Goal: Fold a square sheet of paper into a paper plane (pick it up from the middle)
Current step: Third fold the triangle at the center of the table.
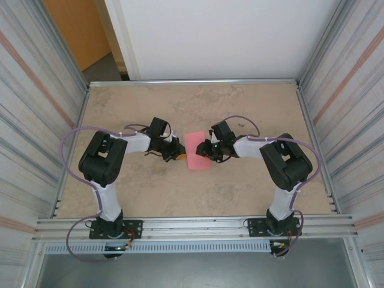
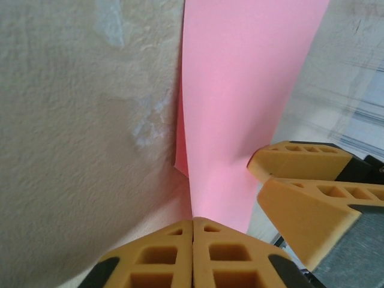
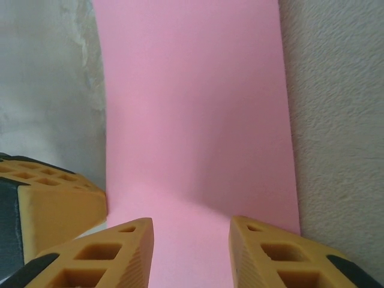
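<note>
At mid-table, the square sheet of paper point(image 1: 197, 151) is pinched by the left gripper point(image 2: 192, 225), the right gripper point(image 3: 191, 222) is spread open; only a half-fold seems done, nose and wings left.

Count: 1 pink paper sheet point(image 1: 197, 151), 1 table point(image 1: 240, 102), 2 arms point(image 1: 107, 165) point(image 1: 287, 162), 2 tools (left tool point(image 2: 192, 223), right tool point(image 3: 191, 225)).

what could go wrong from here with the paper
1. The left hand is pinched shut on the pink paper; a hard pull could tear or crumple it.
2. The right hand is open over the middle of the paper, so that part is loose and the fold may go crooked.
</note>
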